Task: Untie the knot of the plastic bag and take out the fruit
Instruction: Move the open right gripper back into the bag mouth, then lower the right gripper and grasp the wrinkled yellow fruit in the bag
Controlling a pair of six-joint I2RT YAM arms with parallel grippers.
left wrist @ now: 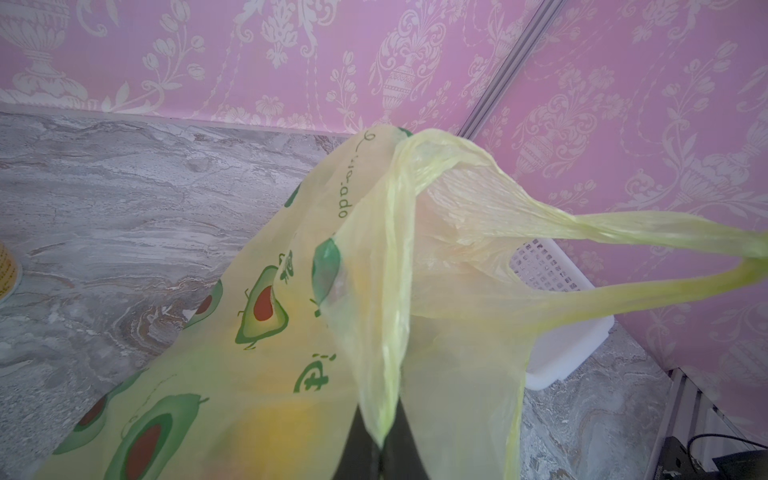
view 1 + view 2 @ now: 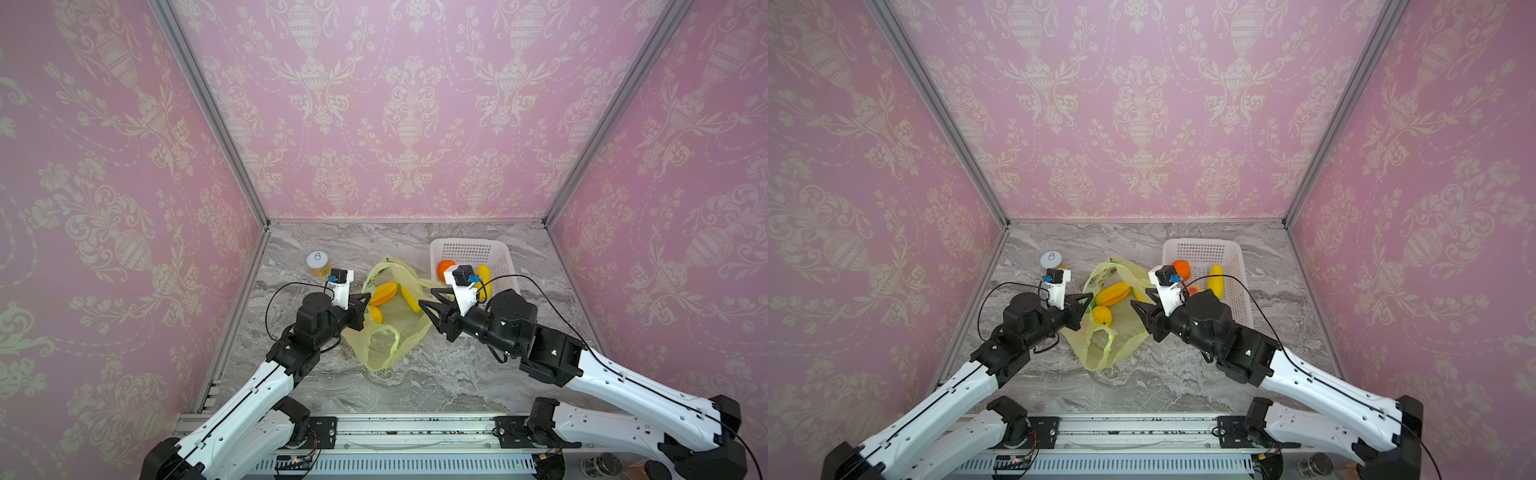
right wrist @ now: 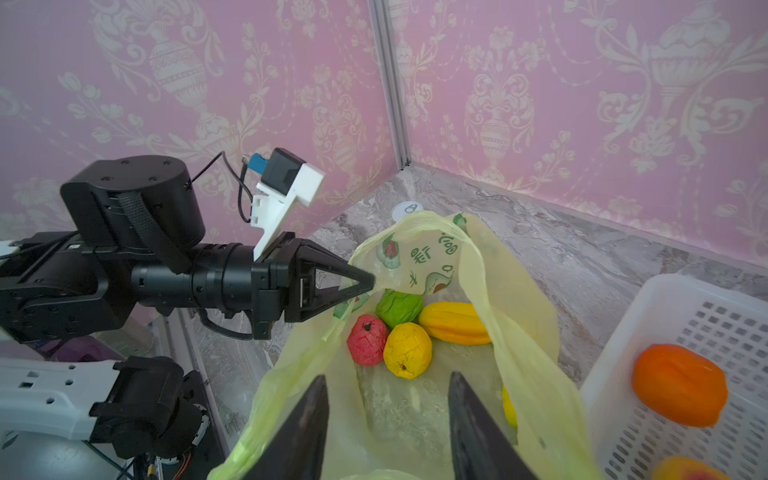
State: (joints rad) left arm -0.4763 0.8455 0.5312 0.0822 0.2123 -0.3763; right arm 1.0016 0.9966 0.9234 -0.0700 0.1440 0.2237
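The left gripper (image 3: 368, 286) is pinching the rim of the plastic bag (image 3: 519, 332), jaws closed on the thin film, holding that side up so the mouth is gaping. The right gripper (image 3: 386, 382) is hovering at the mouth, jaws parted, nothing between them. Just beyond its fingertips the fruit (image 3: 407, 351) is lying on the bag's floor: red, green, yellow and long yellow-orange pieces, touching. An orange fruit (image 3: 679, 384) is sitting in the white basket (image 3: 648, 311) beside the bag. A yellow sliver (image 3: 509, 409) by the right finger is possibly another fruit.
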